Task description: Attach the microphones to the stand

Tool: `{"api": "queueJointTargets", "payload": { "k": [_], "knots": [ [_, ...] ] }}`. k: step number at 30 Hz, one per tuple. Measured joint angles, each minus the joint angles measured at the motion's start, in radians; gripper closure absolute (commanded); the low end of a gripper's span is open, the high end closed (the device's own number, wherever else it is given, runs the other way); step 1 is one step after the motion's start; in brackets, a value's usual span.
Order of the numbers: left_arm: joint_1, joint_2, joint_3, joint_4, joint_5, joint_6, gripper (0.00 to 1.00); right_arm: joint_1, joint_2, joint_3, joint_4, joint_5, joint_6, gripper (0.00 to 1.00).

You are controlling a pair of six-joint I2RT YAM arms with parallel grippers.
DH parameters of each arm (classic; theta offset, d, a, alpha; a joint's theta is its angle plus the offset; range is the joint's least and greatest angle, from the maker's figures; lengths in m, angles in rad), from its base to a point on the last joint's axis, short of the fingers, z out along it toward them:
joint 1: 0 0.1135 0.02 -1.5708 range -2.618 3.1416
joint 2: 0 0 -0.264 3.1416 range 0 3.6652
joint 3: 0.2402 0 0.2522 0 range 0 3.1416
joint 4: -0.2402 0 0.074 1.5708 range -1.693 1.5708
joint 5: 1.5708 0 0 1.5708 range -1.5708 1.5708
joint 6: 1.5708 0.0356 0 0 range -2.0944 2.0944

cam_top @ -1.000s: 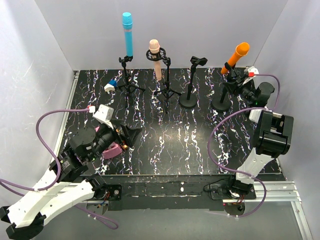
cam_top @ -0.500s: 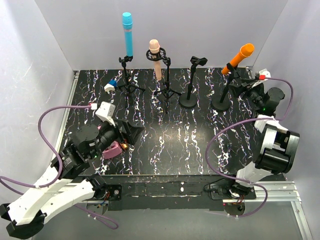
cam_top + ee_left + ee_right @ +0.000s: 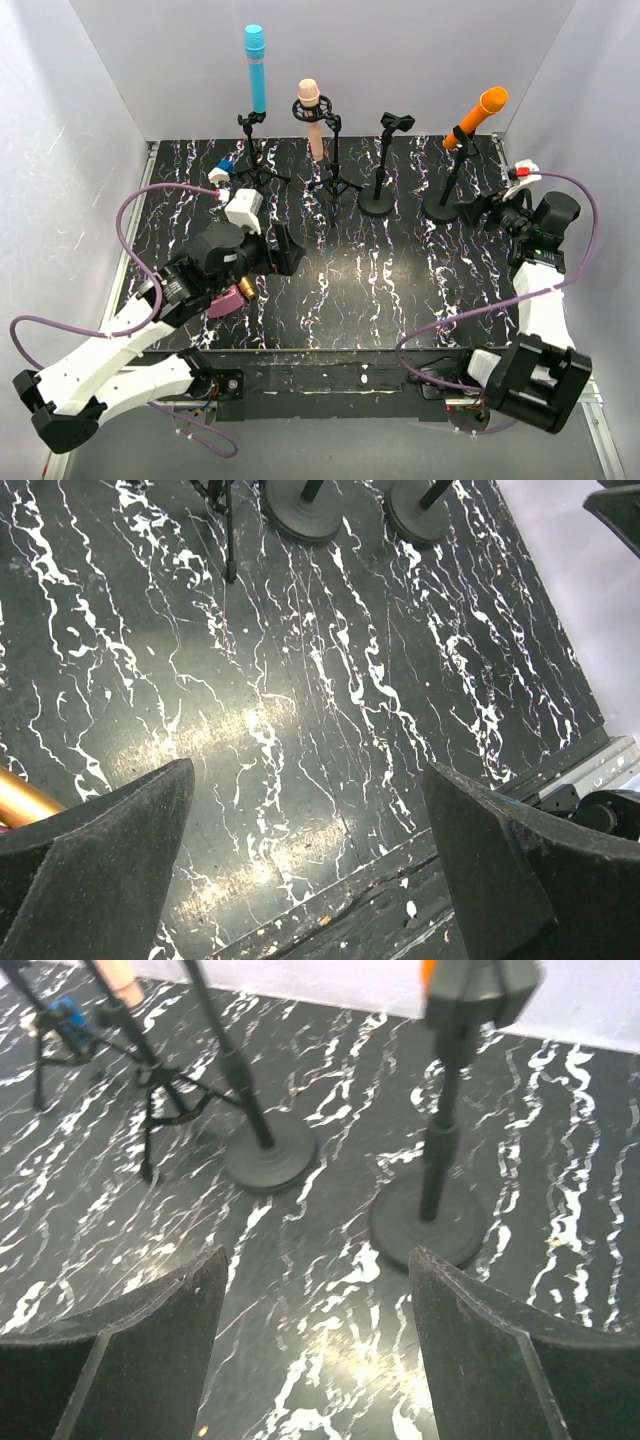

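Left pincer (image 3: 310,810) gapes wide high over the table (image 3: 400,650); right pincer (image 3: 315,1305) spread, empty, facing a stand (image 3: 432,1222).

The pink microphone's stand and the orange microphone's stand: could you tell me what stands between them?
An empty round-based microphone stand, holding nothing, shown in the top external view.

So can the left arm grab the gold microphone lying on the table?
Probably yes. The golden-brown microphone lies well below its open fingers, and nothing seems to block it. The arm would need to swing over a little and come down a long way.
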Motion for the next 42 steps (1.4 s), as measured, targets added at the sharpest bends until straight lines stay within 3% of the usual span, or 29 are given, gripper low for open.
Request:
{"api": "queueJointTargets", "payload": {
  "k": [7, 13, 20, 29, 36, 42],
  "knots": [
    [0.0, 0.033, -0.003, 0.011, 0.055, -0.019, 0.02, 0.003, -0.129, -0.019, -0.248, -0.183, -0.02, 0.22],
    [0.0, 0.097, -0.078, 0.235, 0.171, -0.014, 0.02, 0.016, -0.124, -0.051, -0.346, -0.289, -0.02, 0.22],
    [0.0, 0.505, 0.022, 0.528, 0.261, 0.097, 0.02, 0.019, -0.126, -0.103, -0.372, -0.332, -0.022, 0.21],
    [0.01, 1.043, 0.335, 0.787, 0.219, 0.287, 0.03, -0.004, -0.188, -0.127, -0.378, -0.362, -0.025, 0.21],
    [0.025, 1.266, 0.522, 0.896, 0.146, 0.367, 0.15, -0.017, -0.188, -0.126, -0.385, -0.372, -0.026, 0.21],
    [0.027, 1.365, 0.618, 0.949, 0.086, 0.42, 0.17, -0.025, -0.188, -0.123, -0.396, -0.372, -0.03, 0.21]
  ]
}}
